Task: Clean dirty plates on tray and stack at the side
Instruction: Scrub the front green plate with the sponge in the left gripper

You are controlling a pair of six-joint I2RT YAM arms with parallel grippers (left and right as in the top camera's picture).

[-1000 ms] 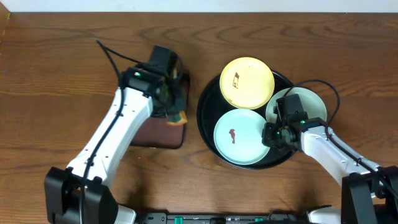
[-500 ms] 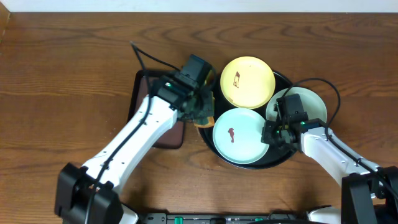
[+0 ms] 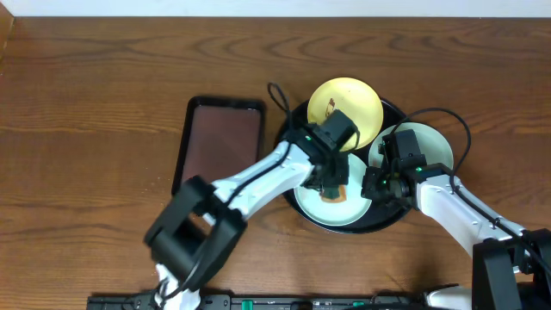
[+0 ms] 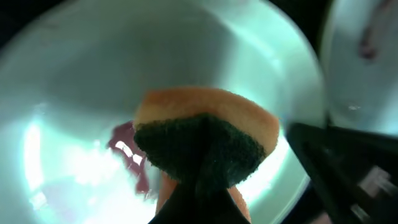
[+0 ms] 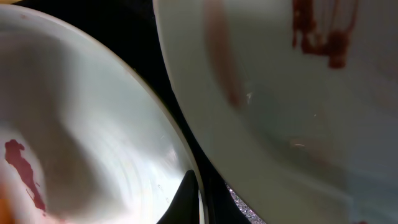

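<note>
- light blue plate (image 3: 351,213) lies in the front part of the round black tray (image 3: 301,217), which stands right of centre on the wooden table (image 3: 103,103). A red-brown smear (image 4: 127,146) marks the plate's inner face.
- pale yellow plate (image 3: 355,96) sits at the back of the same tray. Its near-left edge is hidden under the left arm (image 3: 258,176), and a small dark smear (image 3: 330,108) shows on it.
- mint green plate (image 3: 429,146) lies across the tray's right rim, partly beyond it. The right wrist view shows a red smear (image 5: 323,31) on it. Its edge runs close beside the light blue plate's edge, with a strip of dark tray between them.
- left gripper (image 3: 332,181) is over the middle of the light blue plate, clamped on a sponge (image 4: 205,134). The sponge has an orange body, and its dark green scouring face is turned up toward the gripper. It is just beside the red-brown smear. The blurred wrist view does not show whether it touches the plate.
- right gripper (image 3: 377,185) is closed at the right edge of the light blue plate. One dark fingertip (image 5: 186,198) lies against that rim. Whether the rim is pinched cannot be told.
- dark rectangular tray (image 3: 219,142) lies on the table to the left of the round black tray, near it but apart.
</note>
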